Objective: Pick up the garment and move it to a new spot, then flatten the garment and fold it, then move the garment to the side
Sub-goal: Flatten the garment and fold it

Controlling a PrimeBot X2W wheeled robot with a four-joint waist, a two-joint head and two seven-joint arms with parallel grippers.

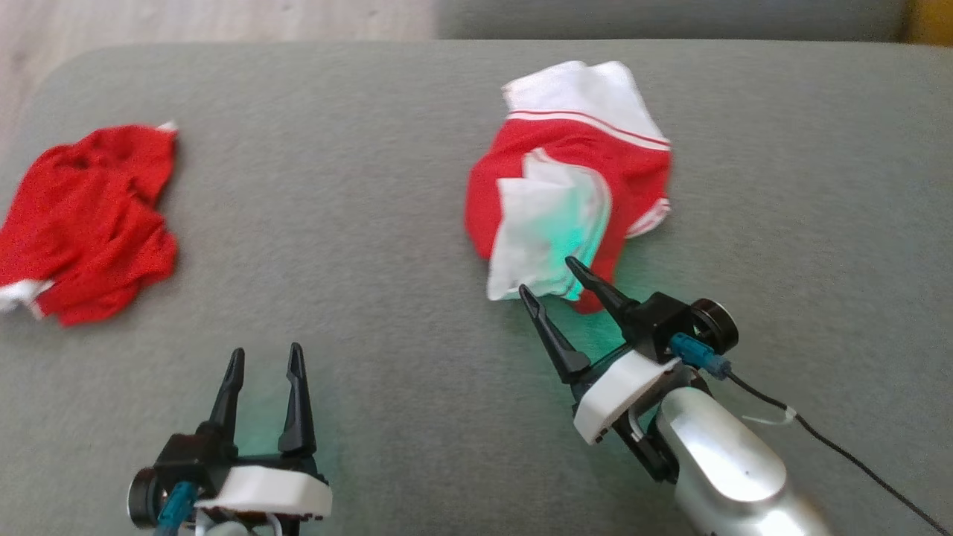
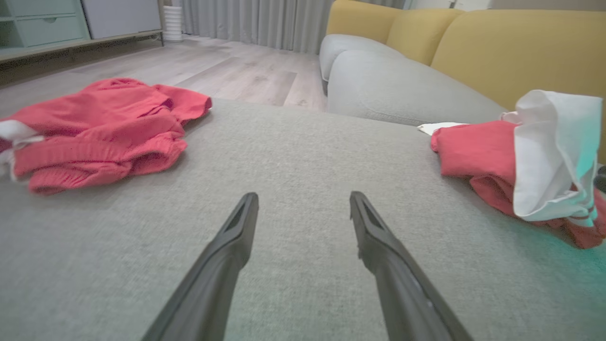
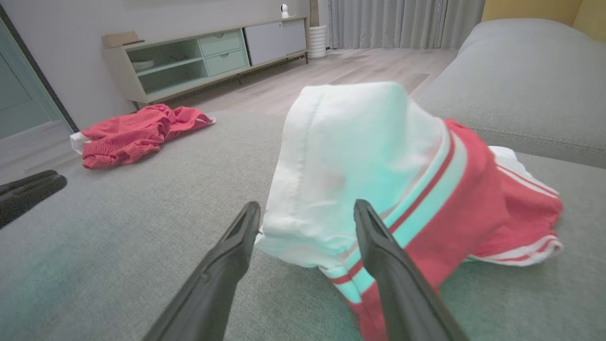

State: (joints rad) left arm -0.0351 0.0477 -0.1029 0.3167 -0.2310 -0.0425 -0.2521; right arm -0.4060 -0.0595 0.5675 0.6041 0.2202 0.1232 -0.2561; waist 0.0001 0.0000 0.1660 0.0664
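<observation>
Nearest you are your two grippers: the left gripper (image 1: 266,350) hangs over bare grey cushion (image 1: 372,149) with fingers spread and holding nothing, while the right gripper (image 1: 548,275), fingers spread too, has its tips at the near edge of the red-and-white garment (image 1: 573,149). Two garments lie on that cushion. The red-and-white one sits right of centre, crumpled, with white flaps and striped trim, and a plain red garment (image 1: 89,216) lies bunched well apart at the left.

1. No text, label, brand, number or sign can be read in any of the views.
2. The red-and-white garment (image 1: 625,171) is banded along its edges, and no lettering can be made out on it.
</observation>
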